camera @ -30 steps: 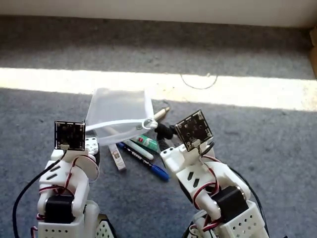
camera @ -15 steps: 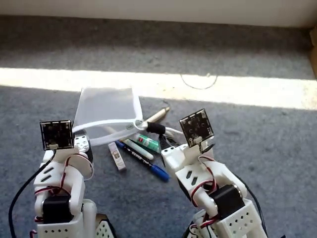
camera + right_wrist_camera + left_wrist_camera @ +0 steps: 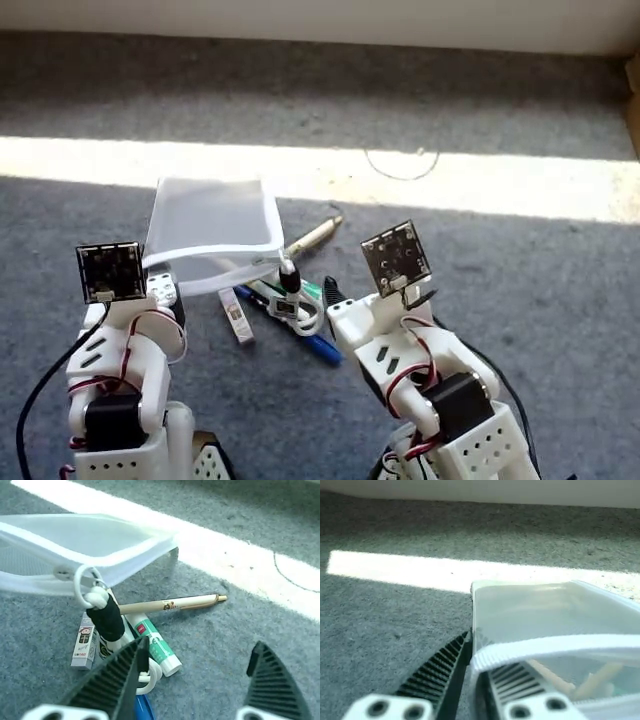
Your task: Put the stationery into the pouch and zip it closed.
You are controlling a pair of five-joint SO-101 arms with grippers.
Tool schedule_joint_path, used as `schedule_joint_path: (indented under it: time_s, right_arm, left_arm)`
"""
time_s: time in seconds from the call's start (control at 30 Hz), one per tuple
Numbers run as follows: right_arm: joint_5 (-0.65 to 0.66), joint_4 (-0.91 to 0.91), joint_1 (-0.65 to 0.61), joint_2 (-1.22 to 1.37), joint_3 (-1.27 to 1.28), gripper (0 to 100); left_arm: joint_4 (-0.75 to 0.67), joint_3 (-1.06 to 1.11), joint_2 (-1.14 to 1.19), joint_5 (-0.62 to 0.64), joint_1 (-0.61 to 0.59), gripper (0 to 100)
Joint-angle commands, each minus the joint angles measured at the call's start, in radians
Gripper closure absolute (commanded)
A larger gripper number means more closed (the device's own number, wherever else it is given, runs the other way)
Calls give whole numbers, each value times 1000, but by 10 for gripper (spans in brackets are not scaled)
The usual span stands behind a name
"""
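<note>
Released from the right arm's fingers point(image 3: 115, 680), the zip pull point(image 3: 290, 283) now dangles from the near corner of the pouch point(image 3: 213, 225), its black tag and white cord loop drooping over the stationery. A second ago those fingers were holding it taut. The pouch has also been carried a little to the left over that second. It now hangs just off the worktop point(image 3: 520, 300), with the left arm's fingers point(image 3: 440, 665) clamped on its near-left corner. Its white zip band gapes, so the mouth reads as open. Nothing can be confirmed inside, and the pale shapes seen through the mesh in the left wrist view could be items lying beneath it. The right arm's fingers are spread wide with nothing between them, above the pile.

My judgement is that the opening step is finished, loading has not begun, and the free arm is placed to pick up a first item.

There is one pouch with one pull. Five pieces of stationery lie clustered beside and partly under the mouth:
- one beige pen point(image 3: 313, 236)
- one green-labelled stick point(image 3: 159, 647)
- one blue-tipped pen point(image 3: 320, 346)
- one small white box point(image 3: 237, 318)
- what looks like one white pen point(image 3: 129, 632), largely hidden by the pull

A thin wire loop point(image 3: 400, 165) lies well apart on the sunlit strip.
</note>
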Motion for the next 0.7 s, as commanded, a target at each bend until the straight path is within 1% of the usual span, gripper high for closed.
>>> schedule_joint_path:
  time_s: [0.0,0.07,0.13,0.2,0.43,0.53,0.67]
  right_arm:
    - [-11,4,12,-15,-16,696]
    - [-9,4,12,-13,-16,696]
    - [-8,4,12,-13,-16,696]
    - [-8,4,12,-12,-16,696]
    - [-8,4,13,-12,-16,696]
    - [-8,2,13,-7,-16,701]
    - [-8,7,13,94,-84,728]
  left_arm:
    - [-25,-54,-8,15,-21,993]
    - [-25,-58,-8,25,-35,993]
    - [-25,-73,-8,66,-71,993]
    - [-23,-85,-8,81,-85,993]
    - [-18,-125,-4,84,-81,993]
    - [-18,-160,1,84,-45,993]
    - [-17,-200,2,84,-30,993]
